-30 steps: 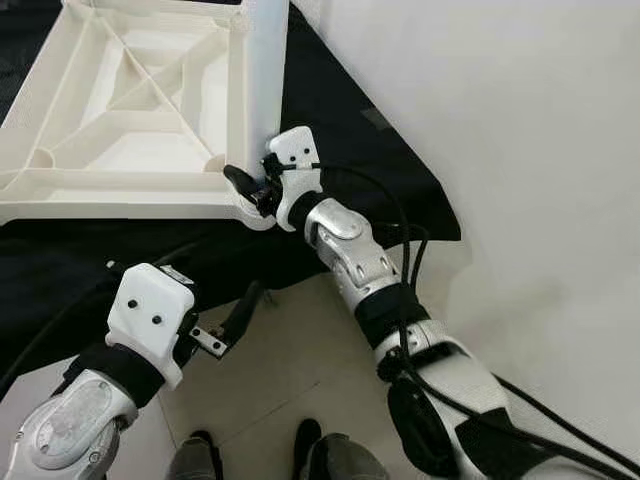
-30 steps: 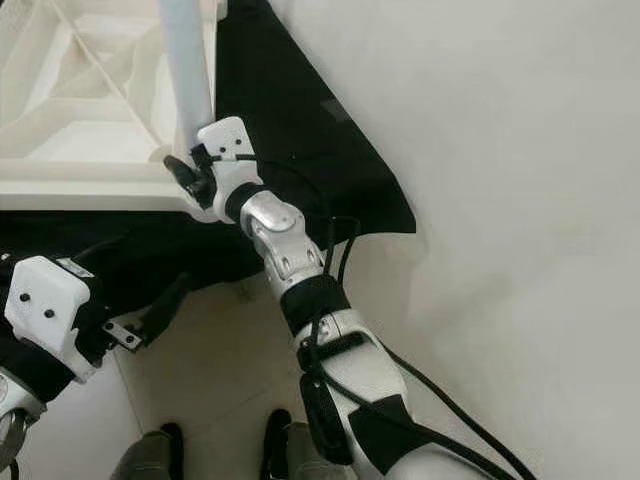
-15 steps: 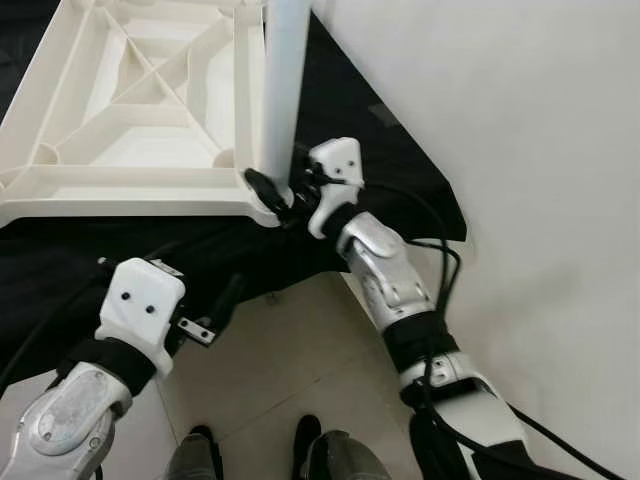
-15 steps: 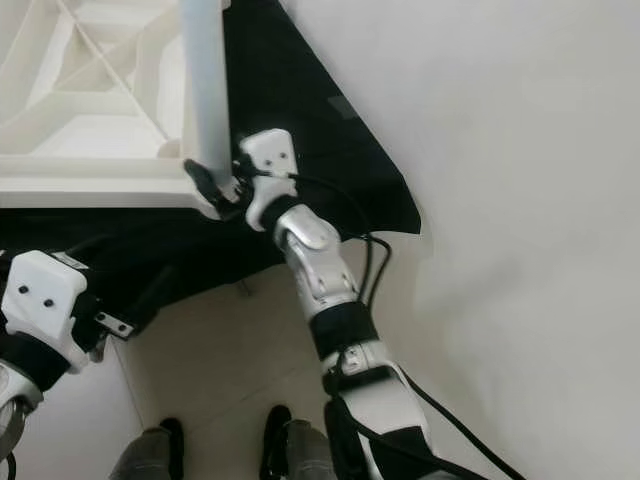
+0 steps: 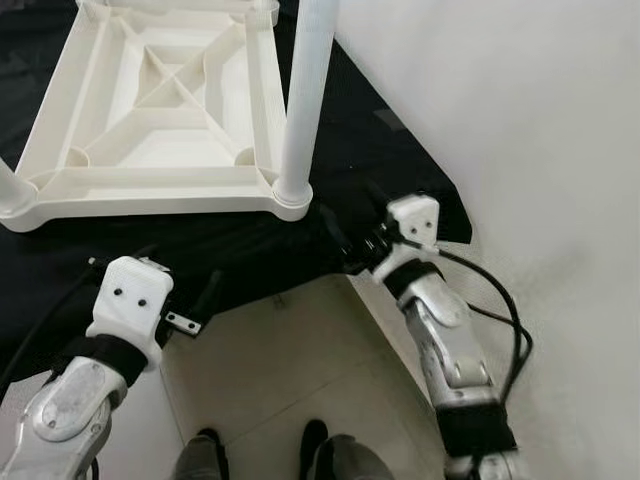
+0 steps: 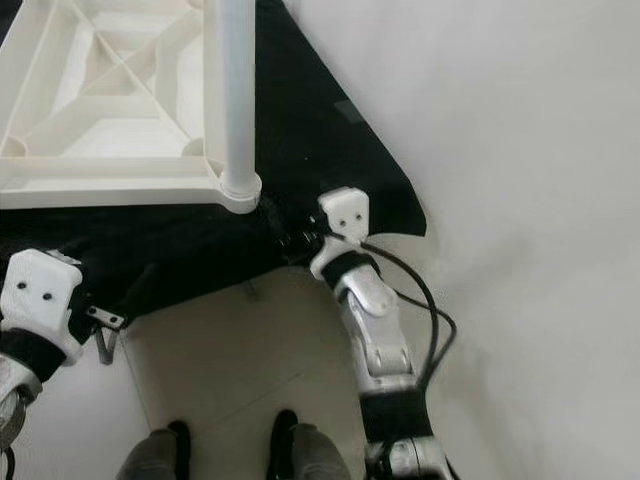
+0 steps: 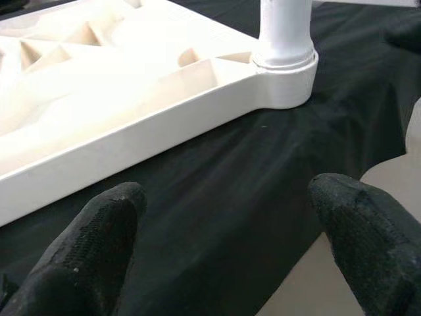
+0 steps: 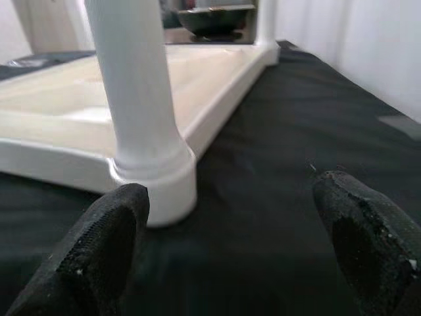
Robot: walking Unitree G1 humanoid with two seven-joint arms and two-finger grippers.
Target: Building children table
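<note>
Backed off the white table leg (image 5: 303,110) — right end effector (image 5: 350,240) now spread, empty, over black cloth (image 5: 250,250); left end effector (image 5: 205,300) spread too.

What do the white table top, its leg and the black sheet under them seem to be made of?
Table top: likely moulded plastic, matt cream, with cast ribs. Leg: probably the same plastic, a smooth white tube with a faint sheen. Black sheet: seemingly cloth, matt and slightly creased.

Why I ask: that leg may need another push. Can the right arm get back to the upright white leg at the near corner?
Probably yes. The right gripper, fingers open, hovers over the black cloth just beside the leg, and nothing lies between them in the right wrist view.
</note>
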